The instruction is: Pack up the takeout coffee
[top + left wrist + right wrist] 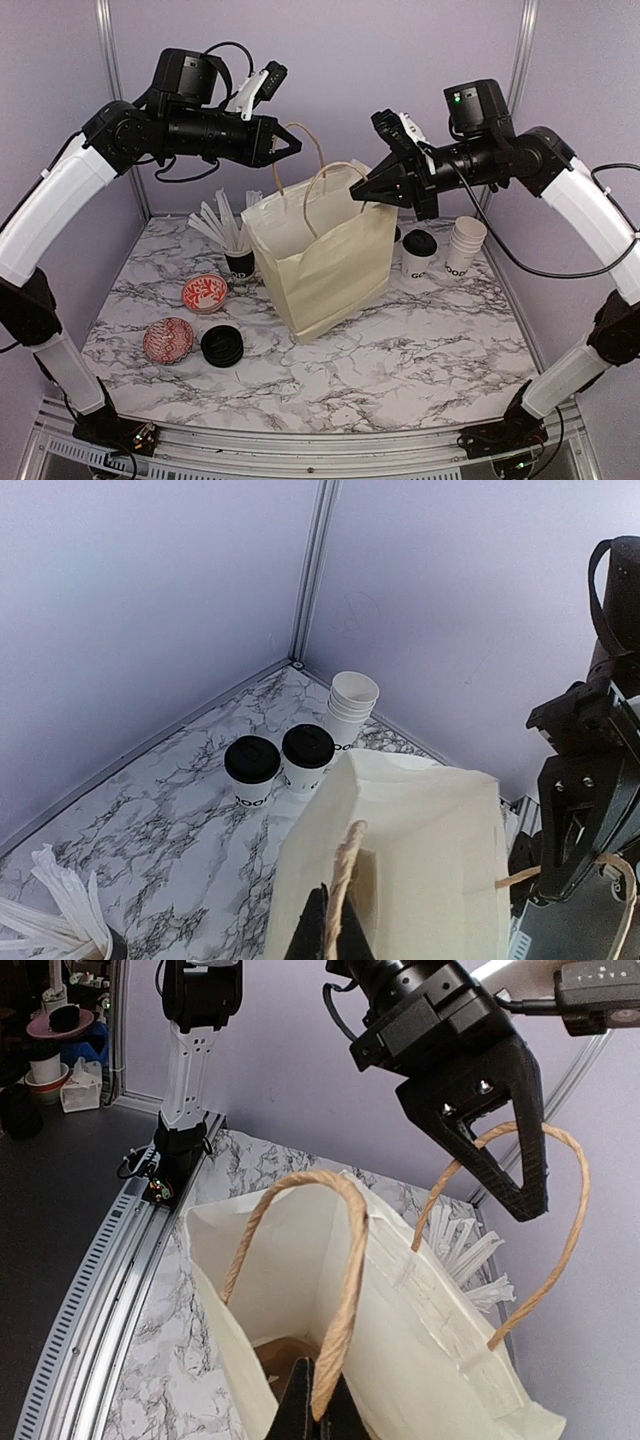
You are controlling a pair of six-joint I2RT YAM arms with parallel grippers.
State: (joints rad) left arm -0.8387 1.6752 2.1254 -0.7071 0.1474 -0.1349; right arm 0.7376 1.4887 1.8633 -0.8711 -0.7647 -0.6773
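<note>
Two takeout coffee cups, white with black lids, stand side by side point(252, 770) point(307, 758) at the back right; in the top view one of them point(419, 255) shows beside the bag. A cream paper bag point(320, 260) stands open mid-table. My left gripper point(293, 143) is shut on its far rope handle point(345, 875), raised above the bag. My right gripper point(357, 190) is shut on the near rope handle point(345, 1290). The two handles are held apart, and the bag's brown bottom point(285, 1355) shows with no cup in it.
A stack of lidless white cups point(465, 245) stands right of the coffees. Left of the bag are a black cup of white sticks point(237, 262), two red-patterned bowls point(205, 293) point(168, 340) and a pile of black lids point(222, 346). Purple walls close the back and sides.
</note>
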